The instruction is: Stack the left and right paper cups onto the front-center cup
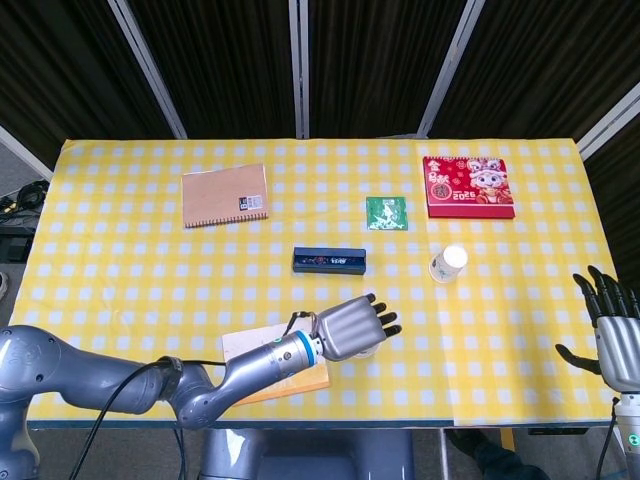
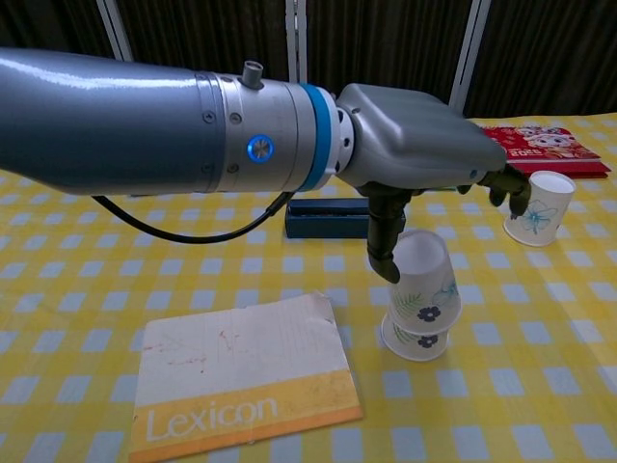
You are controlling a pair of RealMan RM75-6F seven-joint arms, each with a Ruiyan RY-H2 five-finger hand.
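Observation:
The front-center paper cup [image 2: 413, 340] stands upside down on the yellow checked table, and a second floral cup [image 2: 422, 287] sits nested over it, slightly tilted. My left hand [image 2: 424, 145] hovers just above this stack with its fingers spread out to the right; only the thumb [image 2: 382, 249] hangs beside the upper cup's left side. In the head view the left hand [image 1: 352, 328] covers the stack. The right paper cup [image 1: 449, 263] [image 2: 535, 206] stands alone to the right. My right hand [image 1: 615, 335] hangs open past the table's right edge, holding nothing.
A Lexicon book [image 2: 241, 376] lies left of the stack at the front edge. A dark blue box [image 1: 329, 260] lies behind the stack. Further back are a brown notebook [image 1: 225, 195], a green packet [image 1: 387, 213] and a red box [image 1: 467, 186].

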